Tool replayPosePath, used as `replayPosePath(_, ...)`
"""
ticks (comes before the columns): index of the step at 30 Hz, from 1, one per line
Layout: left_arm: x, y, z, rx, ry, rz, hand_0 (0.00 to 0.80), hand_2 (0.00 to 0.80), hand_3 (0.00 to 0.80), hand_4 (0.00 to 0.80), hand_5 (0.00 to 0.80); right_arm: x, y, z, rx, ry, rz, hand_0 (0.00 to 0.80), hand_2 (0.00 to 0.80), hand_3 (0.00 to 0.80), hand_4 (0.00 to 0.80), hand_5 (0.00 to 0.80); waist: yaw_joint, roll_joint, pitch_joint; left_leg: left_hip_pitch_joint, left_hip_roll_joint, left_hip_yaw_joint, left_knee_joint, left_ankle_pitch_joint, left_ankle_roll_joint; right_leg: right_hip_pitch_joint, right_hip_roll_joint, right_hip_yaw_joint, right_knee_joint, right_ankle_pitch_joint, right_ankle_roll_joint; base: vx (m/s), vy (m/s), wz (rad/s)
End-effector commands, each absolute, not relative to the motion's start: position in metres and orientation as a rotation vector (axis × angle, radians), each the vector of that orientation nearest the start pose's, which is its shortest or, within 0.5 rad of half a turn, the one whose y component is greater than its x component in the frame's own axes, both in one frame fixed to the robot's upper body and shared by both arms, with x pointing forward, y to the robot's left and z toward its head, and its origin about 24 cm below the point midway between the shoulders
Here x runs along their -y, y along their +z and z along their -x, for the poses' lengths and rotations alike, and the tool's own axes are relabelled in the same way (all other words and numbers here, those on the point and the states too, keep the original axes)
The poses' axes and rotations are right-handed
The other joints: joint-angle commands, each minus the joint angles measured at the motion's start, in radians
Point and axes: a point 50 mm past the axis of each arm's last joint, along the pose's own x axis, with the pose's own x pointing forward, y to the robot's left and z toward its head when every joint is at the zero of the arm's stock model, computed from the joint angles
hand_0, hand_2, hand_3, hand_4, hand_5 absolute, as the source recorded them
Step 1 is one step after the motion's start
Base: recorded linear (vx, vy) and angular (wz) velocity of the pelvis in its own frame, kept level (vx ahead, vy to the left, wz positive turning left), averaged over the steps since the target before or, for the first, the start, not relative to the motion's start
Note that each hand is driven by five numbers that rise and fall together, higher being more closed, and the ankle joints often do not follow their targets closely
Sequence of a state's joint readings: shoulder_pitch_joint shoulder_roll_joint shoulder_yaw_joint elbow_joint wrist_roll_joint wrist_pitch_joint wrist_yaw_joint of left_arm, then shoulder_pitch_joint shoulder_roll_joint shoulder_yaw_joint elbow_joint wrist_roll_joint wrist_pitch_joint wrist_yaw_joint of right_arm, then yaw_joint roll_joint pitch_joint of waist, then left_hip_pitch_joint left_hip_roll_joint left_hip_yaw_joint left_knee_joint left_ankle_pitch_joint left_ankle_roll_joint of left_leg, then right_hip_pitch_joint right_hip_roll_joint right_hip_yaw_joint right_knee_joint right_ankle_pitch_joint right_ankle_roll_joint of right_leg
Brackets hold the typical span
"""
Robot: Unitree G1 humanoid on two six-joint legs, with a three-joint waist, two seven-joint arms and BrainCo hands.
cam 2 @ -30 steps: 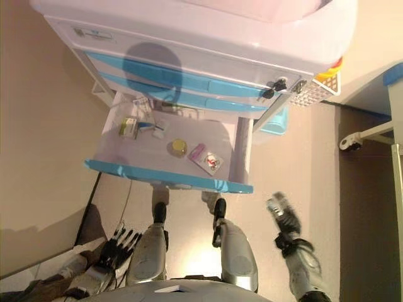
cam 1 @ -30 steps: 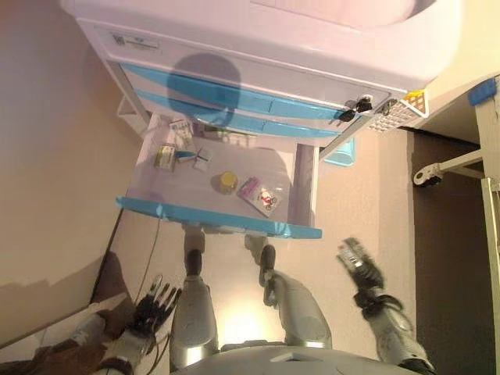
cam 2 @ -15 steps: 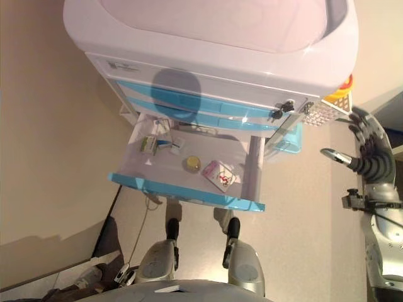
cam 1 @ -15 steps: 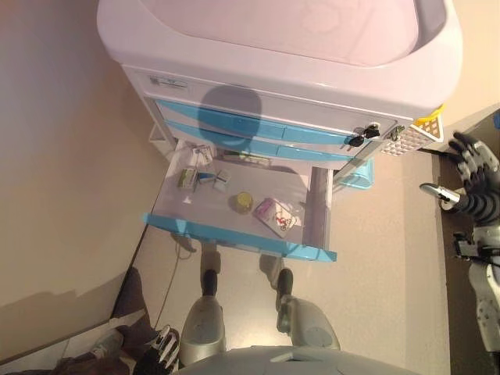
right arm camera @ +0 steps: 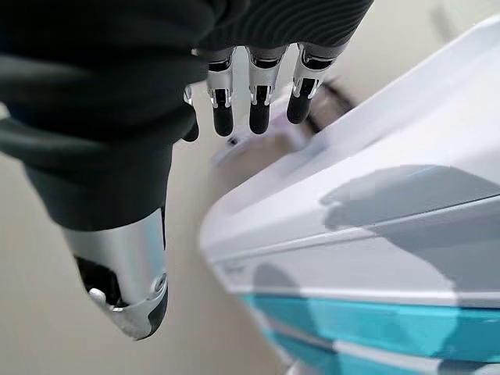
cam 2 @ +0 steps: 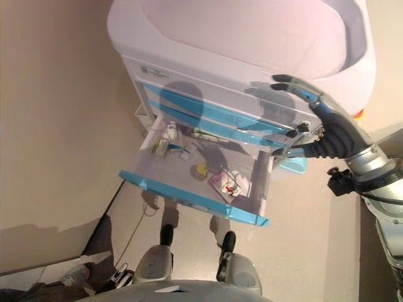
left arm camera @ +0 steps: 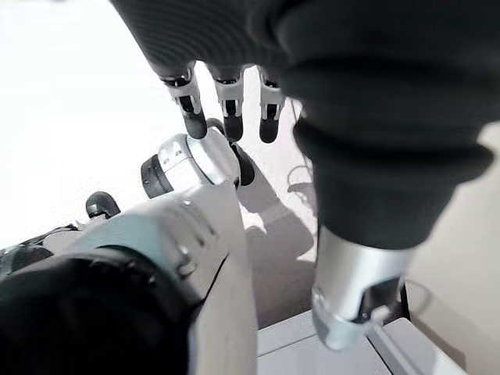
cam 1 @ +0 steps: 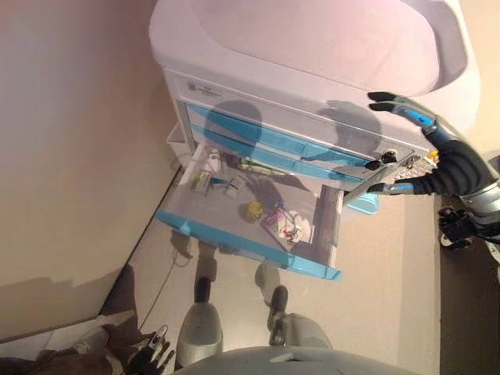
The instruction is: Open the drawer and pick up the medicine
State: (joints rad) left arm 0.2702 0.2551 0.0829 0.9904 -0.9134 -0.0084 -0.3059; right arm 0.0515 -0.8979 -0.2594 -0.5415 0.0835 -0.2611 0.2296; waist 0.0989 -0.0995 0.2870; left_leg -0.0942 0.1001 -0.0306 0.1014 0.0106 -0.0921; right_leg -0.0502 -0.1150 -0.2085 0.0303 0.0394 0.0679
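The white cart (cam 1: 312, 55) has blue-fronted drawers. Its lowest drawer (cam 1: 244, 244) stands pulled out. Inside lie a pink-and-white medicine pack (cam 1: 284, 226), a small yellow jar (cam 1: 255, 208) and small boxes (cam 1: 205, 181) towards the back left. My right hand (cam 2: 334, 132) is open with fingers spread, raised in front of the cart's upper right corner, above and right of the drawer, holding nothing. Its straight fingers (right arm camera: 250, 98) show in the right wrist view. My left hand (cam 1: 153, 359) hangs low at the bottom left, open and empty; it also shows in the left wrist view (left arm camera: 226, 101).
Keys (cam 1: 376, 165) hang in a lock at the cart's right front. A light blue bin (cam 1: 361, 205) sits behind the open drawer's right side. A beige wall (cam 1: 70, 141) runs along the left. A person's brown-clad leg and shoe (cam 1: 94, 341) are at lower left.
The camera has shifted. My right hand has risen from low by the floor to in front of the cart's upper right corner. My left hand is still low at the bottom left.
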Motion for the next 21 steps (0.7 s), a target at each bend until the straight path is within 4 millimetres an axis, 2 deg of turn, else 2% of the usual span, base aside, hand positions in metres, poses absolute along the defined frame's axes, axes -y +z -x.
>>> replayPosePath(1,-0.27,-0.141,-0.054,-0.848,0.485,0.636,0.0,0.0,0.0,0.0,0.0,0.197,0.25,-0.196,0.856,0.39,1.031,0.0,0.0,0.0,0.0,0.0,0.035,-0.033,0.022,-0.006,-0.024,0.01,0.006,-0.014,0.052,0.041,-0.022,0.015,0.053,-0.021,0.048,-0.039,-0.032,0.12)
replayPosePath(5,-0.273,-0.137,-0.059,-0.823,0.477,0.63,0.0,0.0,0.0,0.0,0.0,0.187,0.243,-0.2,0.85,0.445,1.034,0.0,0.0,0.0,0.0,0.0,0.05,-0.042,0.035,-0.017,-0.024,-0.001,0.008,-0.013,0.053,0.036,-0.022,0.01,0.054,-0.015,0.051,-0.036,-0.032,0.11)
replayPosePath(10,-0.276,-0.134,-0.067,-0.797,0.466,0.621,0.0,0.0,0.0,0.0,0.0,0.168,0.224,-0.207,0.817,0.536,1.095,0.0,0.0,0.0,0.0,0.0,0.07,-0.044,0.058,-0.037,-0.028,-0.017,0.017,-0.007,0.052,0.028,-0.023,0.0,0.06,-0.014,0.051,-0.04,-0.009,0.08)
replayPosePath(21,-0.275,-0.129,-0.085,-0.774,0.395,0.592,0.0,0.0,0.0,0.0,0.0,0.153,0.177,-0.246,0.642,0.536,1.22,0.0,0.0,0.0,0.0,0.0,0.119,-0.025,0.099,-0.069,-0.053,-0.059,0.022,0.004,0.053,0.024,-0.035,-0.031,0.064,-0.017,0.045,-0.026,0.005,0.1)
